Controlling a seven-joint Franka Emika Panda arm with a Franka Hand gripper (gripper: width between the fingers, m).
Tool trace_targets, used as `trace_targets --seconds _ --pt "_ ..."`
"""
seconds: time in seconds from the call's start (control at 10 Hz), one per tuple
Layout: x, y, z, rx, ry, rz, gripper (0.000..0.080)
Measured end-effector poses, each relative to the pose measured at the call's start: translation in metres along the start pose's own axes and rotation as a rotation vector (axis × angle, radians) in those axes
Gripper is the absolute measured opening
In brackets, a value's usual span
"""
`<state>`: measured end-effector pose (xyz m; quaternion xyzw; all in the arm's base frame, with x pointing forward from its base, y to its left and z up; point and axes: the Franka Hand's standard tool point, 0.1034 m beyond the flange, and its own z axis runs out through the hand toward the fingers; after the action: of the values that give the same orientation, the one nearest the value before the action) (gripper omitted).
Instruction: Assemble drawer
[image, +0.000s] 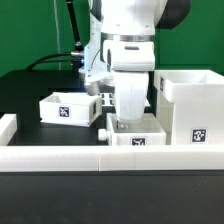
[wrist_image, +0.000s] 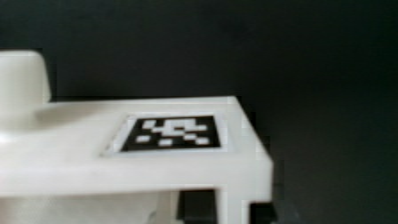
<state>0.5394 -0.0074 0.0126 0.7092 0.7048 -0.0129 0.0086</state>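
A small white tray (image: 137, 137) with a square marker stands on the black table just behind the front wall. My gripper (image: 127, 120) is straight above it, with its fingers down at the tray's rear wall. In the wrist view the tray (wrist_image: 107, 165) fills the lower part, showing its marker (wrist_image: 178, 133) and a rounded knob (wrist_image: 22, 80). The two dark fingertips (wrist_image: 198, 205) stand on either side of a thin tray wall, so the gripper (wrist_image: 228, 207) is shut on it. A second small tray (image: 68, 107) sits at the exterior view's left. The tall box casing (image: 195, 105) stands at its right.
A low white wall (image: 60, 158) borders the table's front edge, with a short piece (image: 8, 128) at the exterior view's left. Black cables (image: 62, 55) hang behind the arm. Bare black table shows beside the tray in the wrist view (wrist_image: 320, 70).
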Motion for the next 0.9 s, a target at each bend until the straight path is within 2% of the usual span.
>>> trace_targets --seconds 0.6,0.9 --pt "0.0003 0.0003 -0.0018 -0.004 0.001 0.008 0.0044" --pt "0.0017 0.0013 -0.0052 0.003 0.001 0.011 0.0044"
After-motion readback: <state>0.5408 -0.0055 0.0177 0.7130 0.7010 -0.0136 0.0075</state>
